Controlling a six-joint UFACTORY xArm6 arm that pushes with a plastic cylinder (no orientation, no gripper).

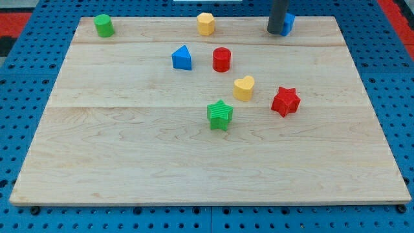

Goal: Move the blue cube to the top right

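Observation:
The blue cube [288,22] sits near the board's top edge, right of centre, mostly hidden behind my rod. My tip [275,32] rests on the board just left of the cube, touching or nearly touching its left side. The rod rises straight up out of the view's top.
On the wooden board [129,162]: a green cylinder [103,26] at top left, a yellow hexagonal block [206,24] at top centre, a blue triangular block [182,58], a red cylinder [222,59], a yellow heart [244,88], a red star [285,101], a green star [220,115].

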